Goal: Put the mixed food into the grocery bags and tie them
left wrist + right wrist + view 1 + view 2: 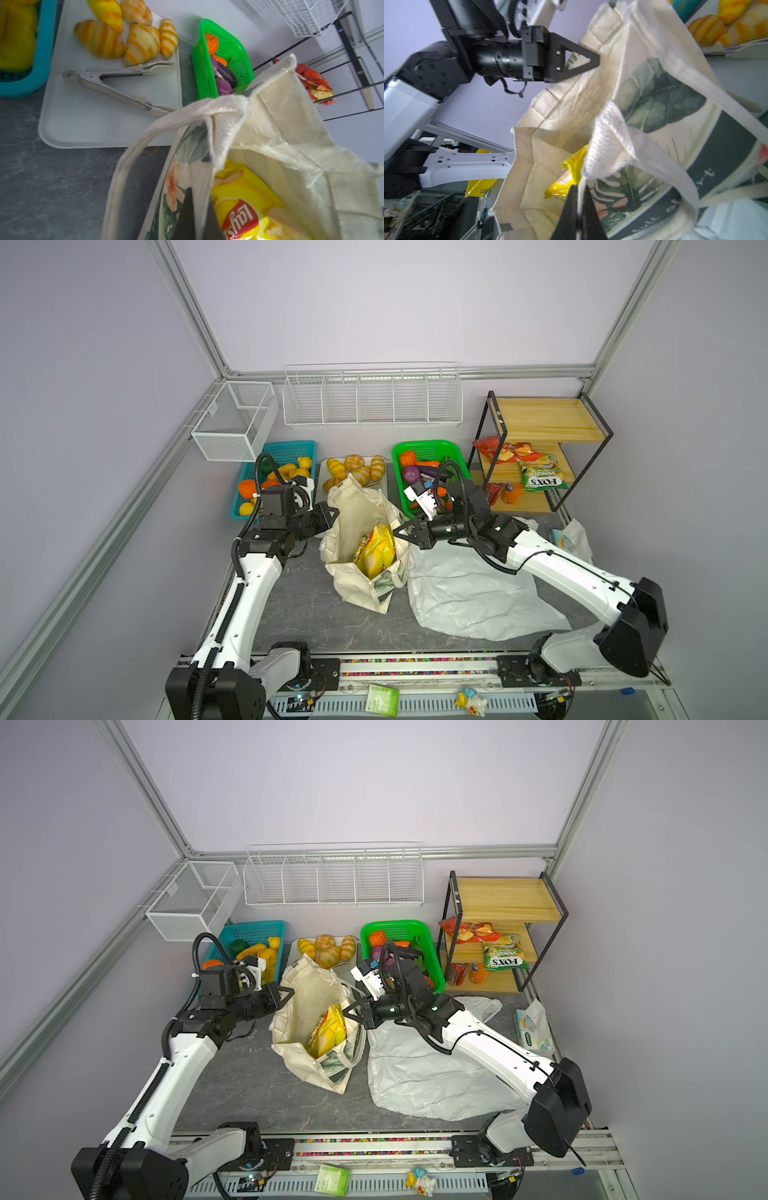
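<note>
Canvas tote point(357, 510), soft, is being held open on the table point(307, 605); its handle straps, probably the firmest hold, are being pinched by the closed left tool point(335, 512) and right tool point(397, 529).

Plain lilac walls point(374, 302) on three sides, aluminium profiles point(187, 310) running up the corners and along the base. Worktop point(316, 614) is dark grey, stone-look. White wire rack point(372, 400) hangs on the back wall, white mesh basket point(232, 423) on the left wall. Black-framed wooden shelf unit point(544, 418) stands back right. Light even, shadows soft.
</note>
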Robot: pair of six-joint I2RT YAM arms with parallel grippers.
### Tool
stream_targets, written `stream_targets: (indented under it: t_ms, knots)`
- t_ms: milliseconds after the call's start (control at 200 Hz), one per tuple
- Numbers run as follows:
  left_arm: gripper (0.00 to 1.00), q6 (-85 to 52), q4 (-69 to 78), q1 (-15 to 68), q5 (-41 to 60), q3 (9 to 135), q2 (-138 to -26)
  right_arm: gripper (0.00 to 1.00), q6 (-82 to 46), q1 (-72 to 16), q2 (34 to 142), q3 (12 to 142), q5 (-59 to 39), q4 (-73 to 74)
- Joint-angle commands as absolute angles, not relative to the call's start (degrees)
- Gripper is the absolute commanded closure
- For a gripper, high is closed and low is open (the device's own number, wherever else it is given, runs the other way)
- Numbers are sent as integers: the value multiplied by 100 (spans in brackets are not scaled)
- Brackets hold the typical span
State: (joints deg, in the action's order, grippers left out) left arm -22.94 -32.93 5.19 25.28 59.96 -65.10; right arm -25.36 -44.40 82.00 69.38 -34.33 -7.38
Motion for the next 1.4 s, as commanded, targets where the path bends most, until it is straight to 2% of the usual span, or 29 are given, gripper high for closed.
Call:
stream_targets:
  t_ms: [0, 115, 315, 475, 765, 1115, 1395]
  knots:
    - [100, -1860, -3781, 490, 1707, 6345, -6643, 93, -2961, -4523, 8130, 6847, -3806, 553]
    - [100, -1857, -3838, 487, 1650, 6491, -6515, 93, -2948, -4660, 8297, 7004, -3316, 142]
    - [100, -1637, -4226, 480, 1382, 6733, -6272, 93, -3023, -5012, 8663, 7105, -3395, 180]
    - [100, -1348, -4526, 458, 574, 6888, -6088, 93, -3283, -5225, 8992, 7221, -3429, 526]
    - [100, -798, -4832, 405, -1523, 7122, -6244, 93, -3945, -5413, 9856, 7697, -3218, 799]
    - [100, -331, -4959, 374, -2789, 7124, -6702, 93, -4196, -5711, 10593, 8370, -3291, 637]
    - [100, -13, -4785, 222, -3199, 6898, -6789, 89, -4338, -5737, 11011, 8646, -3463, 465]
